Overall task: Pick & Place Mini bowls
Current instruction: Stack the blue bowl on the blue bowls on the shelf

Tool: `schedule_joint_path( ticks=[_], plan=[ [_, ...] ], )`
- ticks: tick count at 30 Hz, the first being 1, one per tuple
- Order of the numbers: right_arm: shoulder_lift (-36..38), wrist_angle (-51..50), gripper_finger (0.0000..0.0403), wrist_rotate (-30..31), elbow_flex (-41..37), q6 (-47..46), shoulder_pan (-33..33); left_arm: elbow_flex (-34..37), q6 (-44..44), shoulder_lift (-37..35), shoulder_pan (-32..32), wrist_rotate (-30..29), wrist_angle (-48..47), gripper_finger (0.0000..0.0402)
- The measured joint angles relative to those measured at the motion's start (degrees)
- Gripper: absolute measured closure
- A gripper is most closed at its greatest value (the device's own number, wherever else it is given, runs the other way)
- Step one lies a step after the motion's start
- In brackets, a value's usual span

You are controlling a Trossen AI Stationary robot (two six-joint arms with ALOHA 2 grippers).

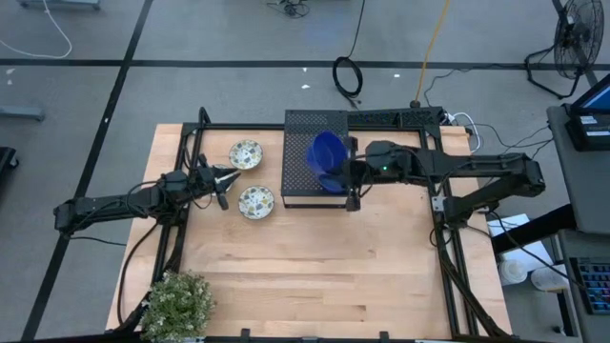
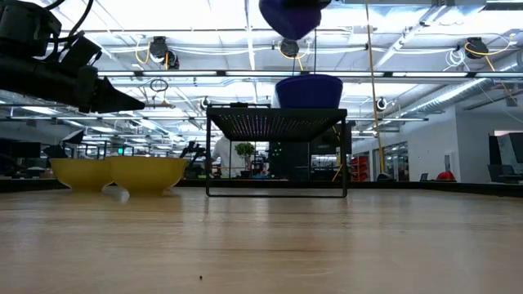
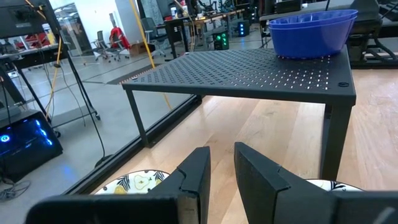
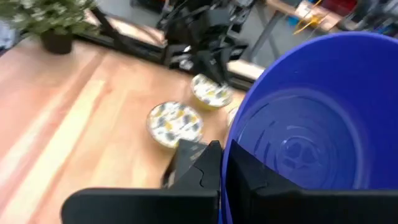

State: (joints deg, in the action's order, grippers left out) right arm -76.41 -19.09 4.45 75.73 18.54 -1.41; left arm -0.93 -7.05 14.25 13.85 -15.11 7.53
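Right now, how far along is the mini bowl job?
Done: two nested glossy blue bowls sit on the black perforated stand. In hand: right gripper shut on a third blue bowl above the stand. Left: three cream floral bowls on the table, beside the empty left gripper.

A glossy solid blue bowl (image 4: 311, 118) is held in dark, near-black fingers (image 4: 199, 165). Two nested blue bowls (image 3: 309, 30) of the same shade sit on a matte black box (image 1: 315, 162) whose top is covered in a fine grid of small holes. Near the table's (image 1: 315, 276) far left corner are three cream-white bowls, one (image 1: 246, 153) by the far edge, two (image 1: 255, 201) nearer, all speckled with a green-yellow floral pattern. The table is pale blond wood with light grain. A plant (image 1: 178, 303) at the near left corner is green flecked with white.
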Motion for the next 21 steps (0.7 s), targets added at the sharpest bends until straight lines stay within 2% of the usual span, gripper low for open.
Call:
schedule_joint_path(
  ticks=[10, 21],
  plan=[
    [-0.37, -15.81, 0.0403, -0.01, 1.0, -6.01, -1.45, 0.0, 0.01, 0.0, 0.0, -0.02, -0.01, 0.0325],
    [-2.53, -17.36, 0.0403, -0.31, 0.88, -6.08, -1.99, 0.0, 0.0, -0.01, 0.0, -0.02, -0.02, 0.0325]
  ],
)
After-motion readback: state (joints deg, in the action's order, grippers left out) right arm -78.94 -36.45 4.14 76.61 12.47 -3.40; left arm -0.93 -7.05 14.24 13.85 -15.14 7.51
